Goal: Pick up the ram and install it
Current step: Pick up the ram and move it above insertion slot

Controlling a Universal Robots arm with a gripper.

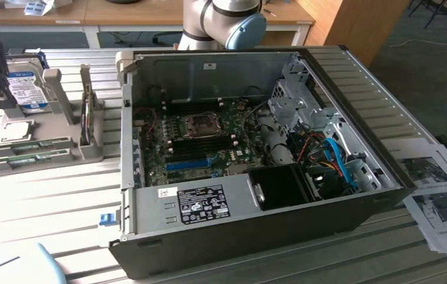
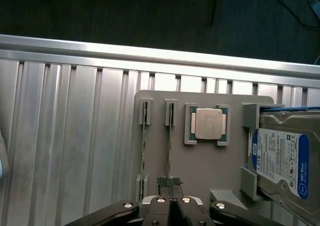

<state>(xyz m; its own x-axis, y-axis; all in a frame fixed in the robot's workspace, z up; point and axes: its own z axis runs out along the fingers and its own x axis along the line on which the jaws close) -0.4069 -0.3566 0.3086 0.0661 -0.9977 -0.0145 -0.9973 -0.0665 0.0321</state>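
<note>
Two green ram sticks stand on edge in the slots of a grey holder plate (image 2: 200,171). In the wrist view they are thin lines, one ram stick (image 2: 170,146) straight ahead of my gripper (image 2: 170,186) and the other ram stick (image 2: 144,146) beside it. My gripper is shut, its ribbed pads pressed together with nothing between them, hovering over the near end of the first stick. In the exterior view both ram sticks (image 1: 38,144) (image 1: 34,158) lie at the left, with the open computer case (image 1: 247,160) and its motherboard (image 1: 199,139) in the middle.
On the same holder sit a CPU chip (image 2: 207,123) and a silver hard drive (image 2: 282,161) with a blue-white label. A ribbed metal table (image 2: 75,136) carries everything. Printed papers (image 1: 440,195) lie at the exterior view's right. The arm's base (image 1: 215,23) rises behind the case.
</note>
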